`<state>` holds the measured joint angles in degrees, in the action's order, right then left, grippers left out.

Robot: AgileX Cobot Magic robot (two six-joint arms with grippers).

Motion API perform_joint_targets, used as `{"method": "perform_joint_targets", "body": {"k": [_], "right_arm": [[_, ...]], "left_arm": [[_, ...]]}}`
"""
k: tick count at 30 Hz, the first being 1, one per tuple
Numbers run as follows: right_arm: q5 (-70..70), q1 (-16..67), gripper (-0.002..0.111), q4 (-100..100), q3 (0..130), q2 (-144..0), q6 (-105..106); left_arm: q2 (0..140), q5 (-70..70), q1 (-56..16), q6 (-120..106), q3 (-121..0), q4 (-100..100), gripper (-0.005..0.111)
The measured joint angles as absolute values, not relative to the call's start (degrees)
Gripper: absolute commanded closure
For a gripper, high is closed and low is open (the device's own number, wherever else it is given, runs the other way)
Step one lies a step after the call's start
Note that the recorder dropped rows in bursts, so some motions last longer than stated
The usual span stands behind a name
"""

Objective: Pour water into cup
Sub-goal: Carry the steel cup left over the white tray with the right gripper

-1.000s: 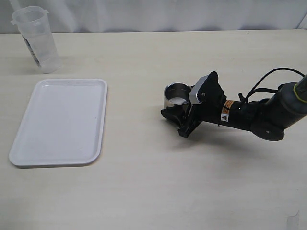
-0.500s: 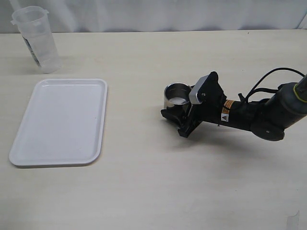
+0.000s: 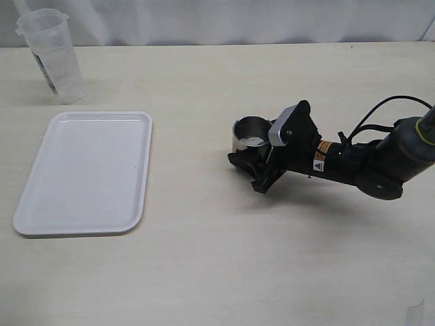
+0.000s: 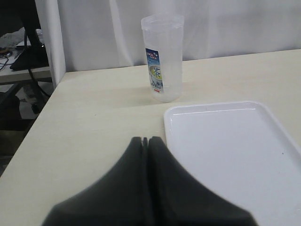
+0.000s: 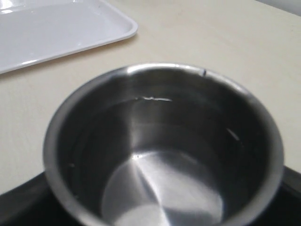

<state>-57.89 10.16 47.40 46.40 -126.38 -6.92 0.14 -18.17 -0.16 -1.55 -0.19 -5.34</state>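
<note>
The steel cup [image 3: 251,134] stands on the table right of centre. It fills the right wrist view [image 5: 164,94]. Water [image 5: 160,188] shows as a shiny surface low inside it. My right gripper [image 3: 246,170] lies low on the table with its black fingers [image 5: 19,207] on either side of the cup's base, shut on it. My left gripper [image 4: 146,140] is shut and empty above the table by the white tray's near corner. It is out of the exterior view.
A tall translucent plastic beaker [image 3: 51,56] with a label [image 4: 155,71] stands at the far left back. A white tray [image 3: 85,173] lies in front of it, also seen in the left wrist view [image 4: 235,150]. The table edge runs at the left of the left wrist view.
The right gripper and the cup have stayed in place. Nothing else has moved either.
</note>
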Motion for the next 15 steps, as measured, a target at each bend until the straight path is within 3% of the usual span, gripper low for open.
{"method": "perform_joint_targets", "body": {"k": [15], "right_arm": [[-59.8, 10.2, 0.104, 48.0, 47.1, -126.4, -7.6]], "left_arm": [[0.1, -18.2, -0.2, -1.5, -0.2, -5.3, 0.107]]}}
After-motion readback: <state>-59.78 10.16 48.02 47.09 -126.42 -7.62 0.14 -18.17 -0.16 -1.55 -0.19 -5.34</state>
